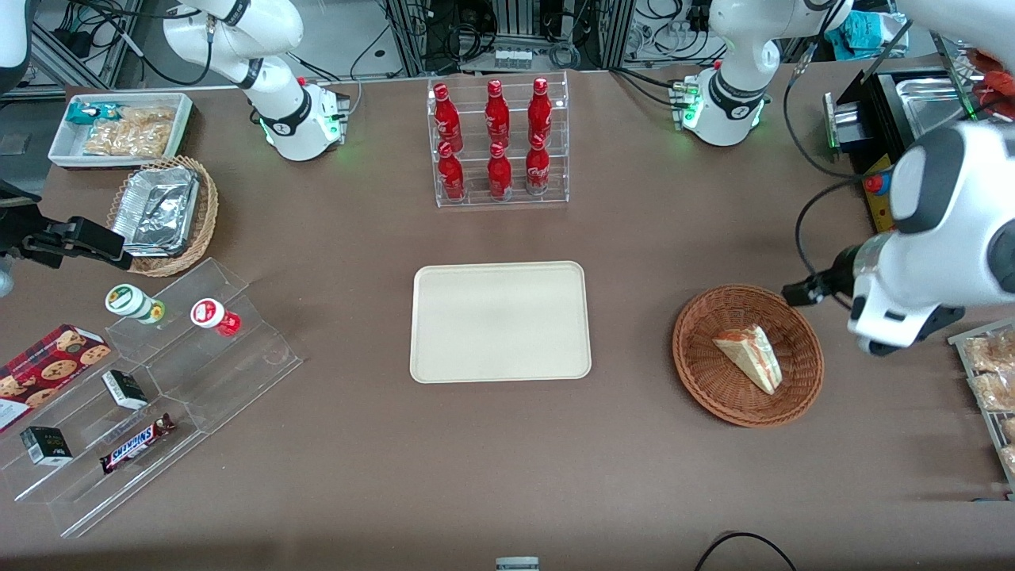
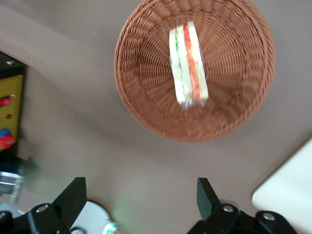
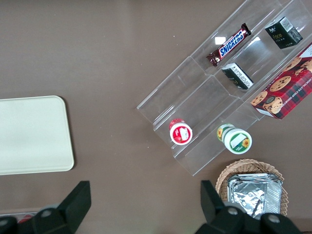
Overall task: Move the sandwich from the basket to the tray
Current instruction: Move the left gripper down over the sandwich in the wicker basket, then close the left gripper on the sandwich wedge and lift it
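Overhead, gripper spread wide, empty, bases cropped, sandwich blurred in basket

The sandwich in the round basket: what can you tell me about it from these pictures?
The triangular wedge sandwich has white bread with green and red filling layers and looks clear-wrapped. It lies alone in the round reddish-brown woven wicker basket, touching only the weave. The gripper hangs open above the table beside the basket, not touching it.
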Controlling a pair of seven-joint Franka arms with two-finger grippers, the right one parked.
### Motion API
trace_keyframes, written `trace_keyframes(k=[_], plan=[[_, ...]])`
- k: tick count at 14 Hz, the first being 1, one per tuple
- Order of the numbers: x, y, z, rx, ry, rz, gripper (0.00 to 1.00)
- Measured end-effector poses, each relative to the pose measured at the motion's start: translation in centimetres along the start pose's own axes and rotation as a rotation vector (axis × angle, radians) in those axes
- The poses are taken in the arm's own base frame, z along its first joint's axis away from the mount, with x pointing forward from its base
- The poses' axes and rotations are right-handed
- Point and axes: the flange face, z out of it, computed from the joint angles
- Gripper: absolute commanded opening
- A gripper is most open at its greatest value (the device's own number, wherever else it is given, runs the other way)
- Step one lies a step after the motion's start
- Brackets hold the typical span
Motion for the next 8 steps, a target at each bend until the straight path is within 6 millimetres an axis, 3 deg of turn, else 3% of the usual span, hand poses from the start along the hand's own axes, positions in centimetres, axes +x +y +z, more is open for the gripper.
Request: trace_keyframes(k=[4,8], plan=[[3.6,3.1,7.7,-0.046,0.03,-0.108,1.0],[4.2,4.2,13.9,-0.091,0.072,-0.11,1.0]])
